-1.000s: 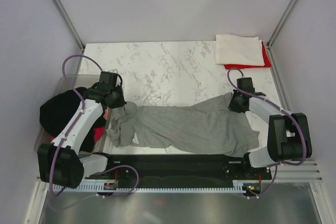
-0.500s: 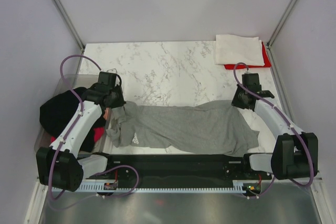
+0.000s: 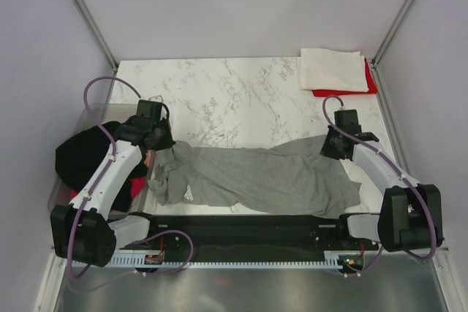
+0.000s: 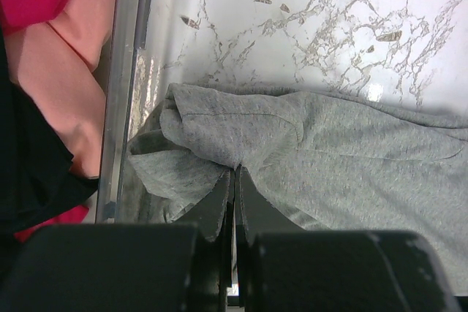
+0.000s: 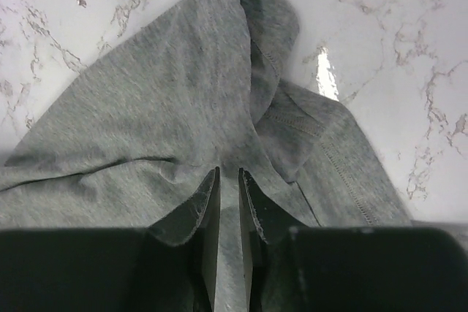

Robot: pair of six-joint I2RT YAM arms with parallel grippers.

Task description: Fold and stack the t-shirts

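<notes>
T-shirt point(image 3: 256, 177) on table point(image 3: 234, 93), tub point(image 4: 124, 49) left

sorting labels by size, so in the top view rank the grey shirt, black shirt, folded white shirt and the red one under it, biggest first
1. grey shirt, spread out
2. black shirt and white shirt look about alike
3. red shirt, only an edge showing

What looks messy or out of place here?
The grey t-shirt lies rumpled across the near table, its left end bunched against the clear tub; the white t-shirt and red t-shirt sit neatly folded.
</notes>
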